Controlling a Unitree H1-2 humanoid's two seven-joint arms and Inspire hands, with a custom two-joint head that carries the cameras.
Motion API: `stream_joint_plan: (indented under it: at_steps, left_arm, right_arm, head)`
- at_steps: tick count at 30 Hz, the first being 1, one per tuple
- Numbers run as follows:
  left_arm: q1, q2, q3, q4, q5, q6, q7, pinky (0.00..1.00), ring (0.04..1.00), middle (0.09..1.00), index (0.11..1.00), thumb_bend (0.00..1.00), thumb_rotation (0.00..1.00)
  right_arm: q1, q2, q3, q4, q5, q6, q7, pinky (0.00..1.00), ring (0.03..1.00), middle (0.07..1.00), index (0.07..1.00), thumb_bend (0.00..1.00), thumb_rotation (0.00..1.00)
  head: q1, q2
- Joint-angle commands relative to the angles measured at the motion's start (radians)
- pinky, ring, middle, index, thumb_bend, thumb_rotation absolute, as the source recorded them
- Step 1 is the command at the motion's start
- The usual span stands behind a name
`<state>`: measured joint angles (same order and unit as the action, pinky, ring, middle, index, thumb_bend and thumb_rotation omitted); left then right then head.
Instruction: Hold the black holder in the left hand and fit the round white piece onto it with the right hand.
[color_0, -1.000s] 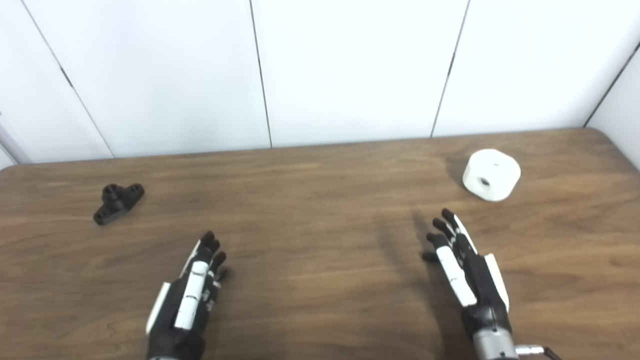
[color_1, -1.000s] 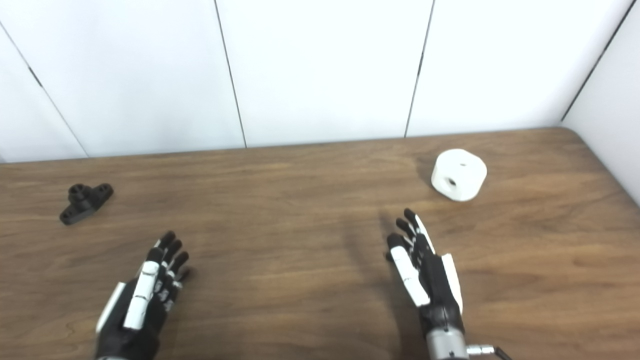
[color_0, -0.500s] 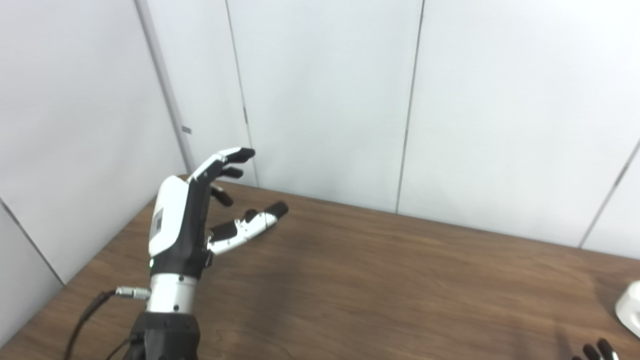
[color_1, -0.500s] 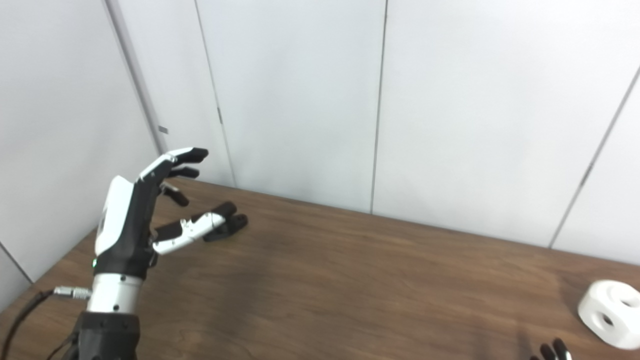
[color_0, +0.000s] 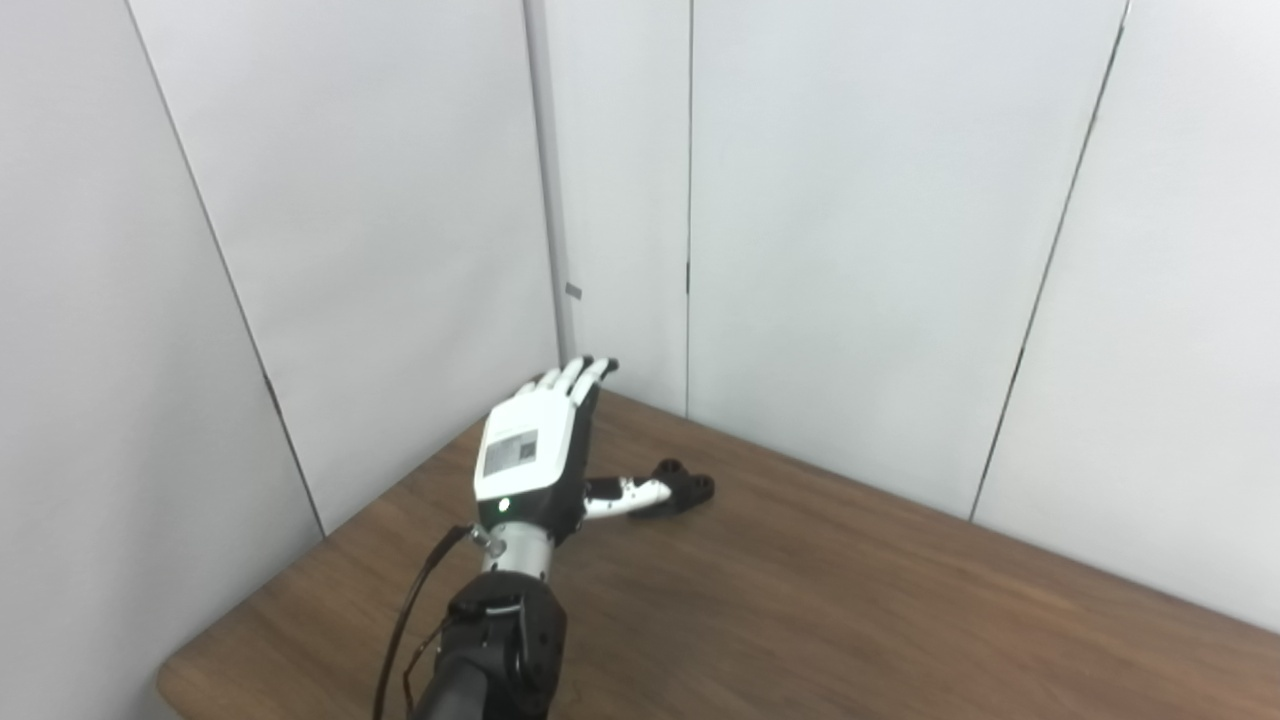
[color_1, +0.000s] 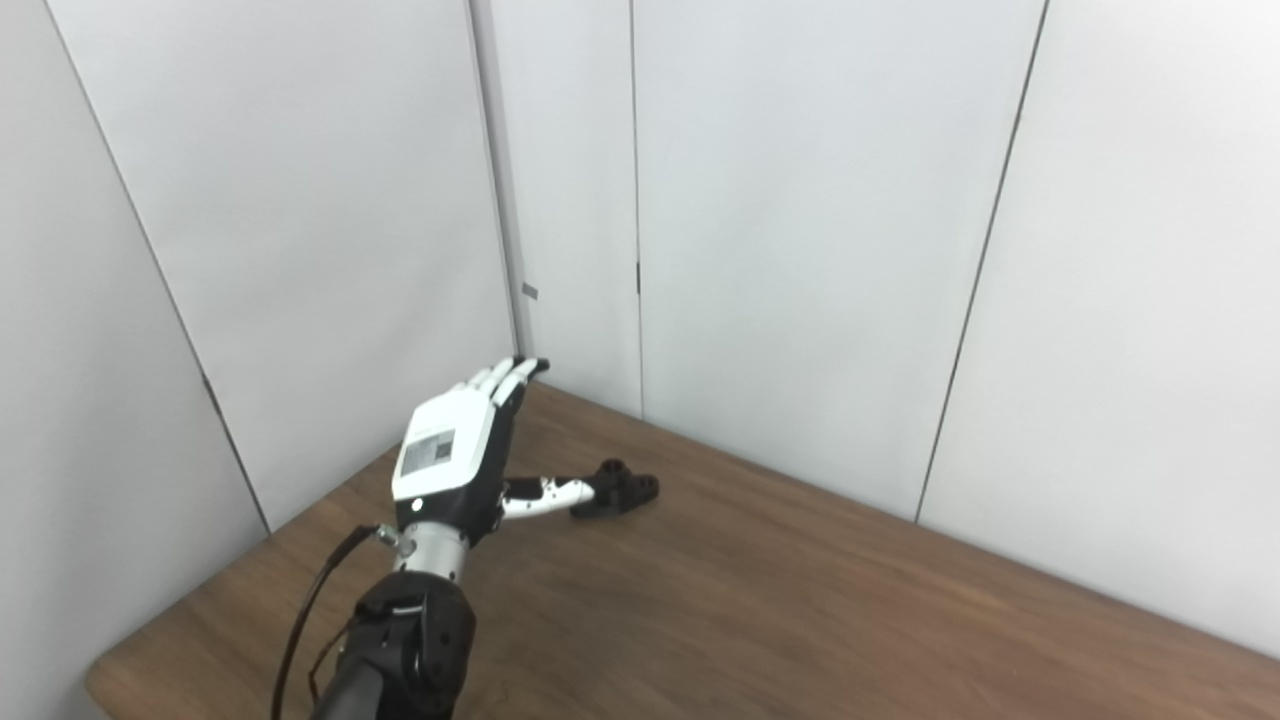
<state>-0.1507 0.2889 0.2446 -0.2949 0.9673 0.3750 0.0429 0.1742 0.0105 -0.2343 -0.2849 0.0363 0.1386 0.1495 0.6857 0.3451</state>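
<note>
The black holder (color_0: 676, 490) lies on the wooden table (color_0: 850, 620) near the back left corner; in the right eye view the black holder (color_1: 618, 492) shows the same way. My left hand (color_0: 545, 460) hovers just left of it, fingers stretched out and close together, thumb pointing toward the holder with its tip close to it. The left hand (color_1: 465, 450) is open and holds nothing. I cannot tell whether the thumb touches the holder. The round white piece and my right hand are out of view.
White wall panels (color_0: 850, 250) close the table in at the back and on the left. The table's left corner edge (color_0: 180, 668) sits near the bottom left. A black cable (color_0: 400, 625) hangs from my left wrist.
The camera has swung further left, so the white piece and right hand left the picture. My left hand has straightened its fingers and sits beside the holder, thumb reaching toward it.
</note>
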Motion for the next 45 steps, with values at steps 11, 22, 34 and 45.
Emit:
stream_joint_plan:
  at_steps: [11, 22, 34, 45]
  left_arm:
    - [-0.083, 0.096, -0.085, 0.268, -0.045, 0.084, 0.022, 0.97, 0.927, 0.965, 0.940, 1.00, 0.60]
    - [-0.131, 0.105, -0.121, 0.428, -0.038, 0.095, -0.052, 1.00, 0.969, 0.999, 0.969, 1.00, 0.60]
    - [-0.181, 0.118, -0.187, 0.560, -0.091, 0.083, 0.008, 1.00, 0.979, 1.000, 0.948, 1.00, 0.59]
    - [-0.220, 0.122, -0.227, 0.639, -0.184, 0.021, 0.101, 1.00, 0.938, 0.966, 0.879, 0.98, 0.47]
  right_arm:
    - [0.072, -0.084, -0.001, 0.029, 0.029, -0.013, -0.019, 1.00, 0.986, 1.000, 1.000, 0.33, 0.86]
    - [0.111, -0.075, 0.007, -0.007, 0.047, -0.016, -0.018, 1.00, 0.997, 1.000, 1.000, 0.29, 0.84]
    - [0.181, -0.066, 0.011, -0.041, 0.048, -0.052, -0.021, 0.97, 0.996, 1.000, 1.000, 0.27, 0.82]
    - [0.253, -0.048, 0.024, -0.117, 0.037, -0.027, -0.019, 0.95, 0.994, 1.000, 1.000, 0.30, 0.84]
  head:
    - [-0.030, 0.012]
    - [-0.078, 0.015]
    - [-0.126, 0.031]
    - [-0.181, 0.044]
